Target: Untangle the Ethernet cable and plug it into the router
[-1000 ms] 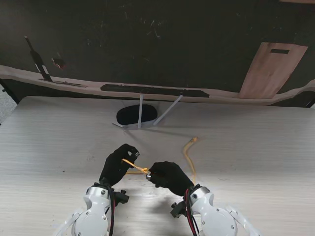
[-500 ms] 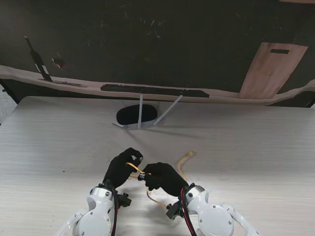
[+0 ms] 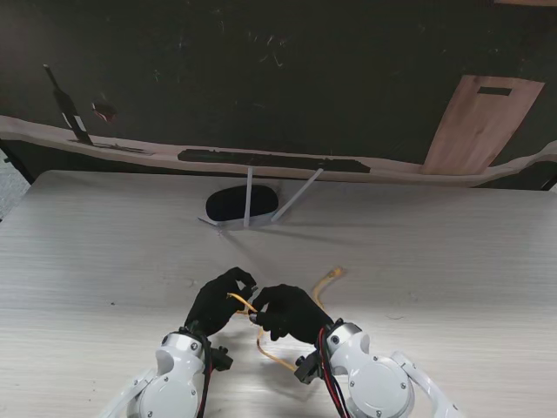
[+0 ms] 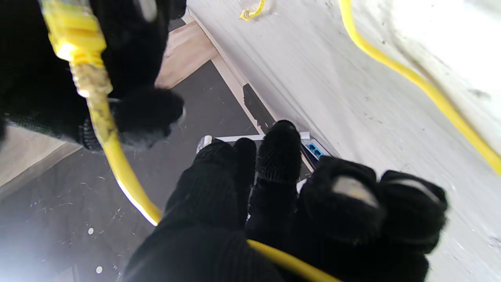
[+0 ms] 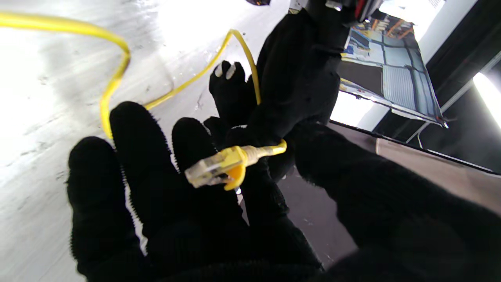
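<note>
The yellow Ethernet cable (image 3: 242, 301) runs between my two black-gloved hands near the table's front. My left hand (image 3: 218, 300) is shut on the cable (image 4: 117, 156) a short way behind its plug. My right hand (image 3: 287, 312) pinches the clear and yellow plug (image 5: 215, 166) between its fingers (image 5: 133, 156) and thumb. A slack loop (image 3: 271, 353) hangs nearer to me between the wrists. The cable's free end (image 3: 329, 277) lies on the table to the right. The black router (image 3: 241, 203) with white antennas sits farther from me; its blue ports (image 4: 314, 149) peek past my left fingers (image 4: 278, 156).
The pale wooden table (image 3: 452, 261) ends at a far edge against a dark wall. A long black strip (image 3: 270, 160) lies along that edge. A brown board (image 3: 479, 122) leans at the far right.
The hands have drawn closer together. The cable's free end slid left and nearer to me, and a slack loop has formed between the wrists.
</note>
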Action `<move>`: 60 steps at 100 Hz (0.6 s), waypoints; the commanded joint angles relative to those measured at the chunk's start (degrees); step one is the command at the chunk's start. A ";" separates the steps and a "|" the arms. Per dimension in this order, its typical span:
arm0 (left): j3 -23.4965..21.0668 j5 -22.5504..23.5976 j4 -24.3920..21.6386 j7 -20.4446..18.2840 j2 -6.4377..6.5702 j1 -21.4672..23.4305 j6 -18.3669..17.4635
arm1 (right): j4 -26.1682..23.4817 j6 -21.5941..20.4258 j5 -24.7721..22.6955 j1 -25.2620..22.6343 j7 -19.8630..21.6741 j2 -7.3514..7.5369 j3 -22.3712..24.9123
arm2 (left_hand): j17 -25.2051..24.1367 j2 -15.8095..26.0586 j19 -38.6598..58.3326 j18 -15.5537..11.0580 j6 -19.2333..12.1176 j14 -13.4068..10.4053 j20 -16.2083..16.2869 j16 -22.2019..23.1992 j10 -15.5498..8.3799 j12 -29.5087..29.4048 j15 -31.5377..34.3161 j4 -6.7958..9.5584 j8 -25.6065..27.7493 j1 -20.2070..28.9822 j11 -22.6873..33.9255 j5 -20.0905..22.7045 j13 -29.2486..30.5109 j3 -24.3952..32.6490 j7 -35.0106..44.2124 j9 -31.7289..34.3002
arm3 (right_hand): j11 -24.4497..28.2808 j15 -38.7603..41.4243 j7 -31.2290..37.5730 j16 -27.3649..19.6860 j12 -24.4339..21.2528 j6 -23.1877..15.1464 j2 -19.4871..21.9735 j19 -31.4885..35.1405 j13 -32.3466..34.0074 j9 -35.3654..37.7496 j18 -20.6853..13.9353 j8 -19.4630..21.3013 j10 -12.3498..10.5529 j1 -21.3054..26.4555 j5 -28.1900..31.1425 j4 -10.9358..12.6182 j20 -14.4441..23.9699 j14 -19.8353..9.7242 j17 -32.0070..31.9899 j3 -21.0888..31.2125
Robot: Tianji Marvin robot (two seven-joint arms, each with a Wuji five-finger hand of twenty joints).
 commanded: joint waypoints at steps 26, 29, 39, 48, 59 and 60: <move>0.12 0.72 0.31 -0.83 0.12 0.02 -0.49 | -0.17 1.74 -1.33 1.78 3.47 1.00 -1.43 | -2.31 1.53 2.48 1.07 -0.12 6.33 4.31 -0.79 1.05 -0.22 -2.70 -0.02 -0.47 2.69 -0.34 0.18 -0.17 -1.28 -0.39 -0.73 | 4.48 8.24 17.62 -0.07 2.33 -1.29 -4.30 7.42 10.05 9.52 2.81 -11.11 -0.23 11.40 3.39 -6.25 3.57 -0.61 9.86 0.28; 0.14 0.82 0.37 -0.86 0.14 -0.01 -0.60 | -0.08 1.83 -1.39 1.96 3.62 1.03 -1.56 | -2.89 1.43 1.98 1.11 -0.18 6.53 4.49 -0.83 1.12 -0.40 -3.15 0.00 -0.53 2.61 -0.75 0.23 -0.50 -1.22 -0.51 -0.80 | 4.59 8.38 18.05 -0.03 2.38 -1.73 -4.13 7.55 10.26 9.73 2.81 -10.92 -0.34 11.81 3.53 -6.18 3.59 -0.72 10.01 0.24; 0.25 1.17 0.67 -0.78 0.19 -0.12 -1.14 | 0.13 2.16 -1.43 2.46 4.13 1.13 -1.86 | -6.60 0.31 -1.50 1.23 -0.16 7.70 6.80 -0.62 1.66 -1.49 -5.82 0.17 -0.57 1.79 -2.50 0.87 -2.94 -0.64 -0.87 -1.29 | 5.14 9.14 19.38 0.20 2.60 -3.45 -4.06 8.37 11.21 10.69 2.81 -9.46 -0.93 12.74 4.34 -5.98 3.75 -1.25 10.90 0.20; 0.32 1.44 1.01 -0.86 0.28 -0.23 -1.92 | 0.35 2.40 -0.98 2.72 4.05 1.02 -2.18 | -16.88 -3.01 -10.30 0.77 0.03 10.54 10.11 -0.31 3.00 -4.11 -13.40 0.49 -0.72 -1.05 -6.73 1.05 -10.92 2.61 -2.57 -4.11 | 5.02 9.47 19.98 0.18 2.40 -4.88 -4.66 8.93 12.28 12.14 2.81 -7.81 -1.20 12.95 5.29 -5.86 3.64 -1.40 12.15 0.63; 0.18 3.27 1.25 -1.34 0.72 -0.21 -3.37 | 0.32 2.61 0.95 2.53 4.50 0.97 -2.12 | -39.06 -10.44 -26.32 -6.81 -0.03 8.75 2.67 -2.57 2.00 -8.85 -31.89 -1.27 0.39 -17.50 -16.66 -3.54 -32.71 27.91 -10.97 -16.23 | 4.13 10.06 19.69 0.40 1.82 -5.47 -4.47 8.83 12.42 13.28 2.81 -6.91 -1.53 13.24 5.54 -5.91 3.16 -1.84 13.13 1.04; 0.15 3.83 1.29 -1.31 0.79 -0.22 -3.43 | 0.32 2.62 1.09 2.48 4.48 0.96 -2.09 | -40.17 -10.59 -26.97 -7.44 0.29 8.15 1.94 -3.07 1.84 -9.27 -33.02 -0.81 0.60 -19.05 -17.33 -4.08 -33.95 30.02 -11.74 -17.17 | 4.13 10.08 19.69 0.41 1.81 -5.49 -4.43 8.83 12.44 13.33 2.81 -6.86 -1.57 13.27 5.52 -5.91 3.14 -1.88 13.17 1.04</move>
